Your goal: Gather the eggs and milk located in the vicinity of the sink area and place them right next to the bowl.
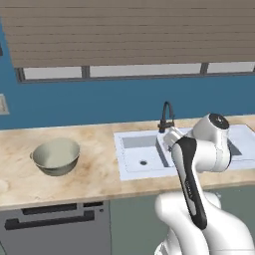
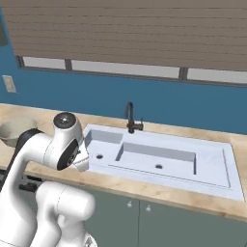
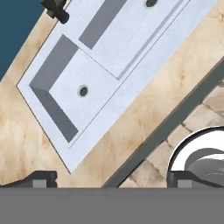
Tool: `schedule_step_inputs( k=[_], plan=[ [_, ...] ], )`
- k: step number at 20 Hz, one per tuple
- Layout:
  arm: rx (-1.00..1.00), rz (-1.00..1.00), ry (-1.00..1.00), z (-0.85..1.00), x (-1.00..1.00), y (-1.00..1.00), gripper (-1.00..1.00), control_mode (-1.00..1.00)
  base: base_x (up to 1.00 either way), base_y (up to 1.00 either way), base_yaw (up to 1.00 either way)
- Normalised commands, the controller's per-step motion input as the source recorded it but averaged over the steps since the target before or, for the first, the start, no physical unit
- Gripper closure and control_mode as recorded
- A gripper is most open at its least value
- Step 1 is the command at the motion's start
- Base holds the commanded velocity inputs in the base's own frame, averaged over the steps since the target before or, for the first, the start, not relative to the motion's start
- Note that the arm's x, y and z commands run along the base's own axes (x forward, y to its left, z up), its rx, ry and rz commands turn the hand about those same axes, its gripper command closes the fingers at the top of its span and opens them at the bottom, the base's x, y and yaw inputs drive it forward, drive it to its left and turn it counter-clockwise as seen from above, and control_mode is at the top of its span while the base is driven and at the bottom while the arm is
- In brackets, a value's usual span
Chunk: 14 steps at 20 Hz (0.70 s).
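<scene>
You are holding the gripper [image 3: 109, 179] above the counter's [image 1: 99, 174] front edge, looking down on the sink [image 3: 109, 57]. Its fingers [image 3: 41, 179] are standing spread wide with nothing between them, which suits a search rather than a grab. The bowl [image 1: 56, 156] is sitting on the counter well left of the sink, waiting as the drop spot. No egg or milk is showing in these views, so I judge you are scanning for them first.

- A blue wall [image 1: 99, 102] is seen behind the beige stone worktop [image 1: 99, 172].
- A window [image 2: 120, 69] is covered by a brown slatted blind [image 1: 124, 30].
- Grey-green cabinet doors [image 2: 144, 217] are set below; tiled floor [image 3: 201, 118] is visible.
</scene>
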Motion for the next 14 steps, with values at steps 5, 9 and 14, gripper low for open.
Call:
schedule_step_inputs(
  k=[5, 9, 14],
  plan=[
    [0.0, 0.0, 0.0, 0.0, 0.0, 0.0, -1.0, 1.0, 0.25, -0.87, 0.06],
    [0.0, 0.0, 0.0, 0.0, 0.0, 0.0, -1.0, 1.0, 0.25, -0.85, 0.06],
    [0.0, 0.0, 0.0, 0.0, 0.0, 0.0, -1.0, 1.0, 0.16, -0.79, 0.06]
  ],
)
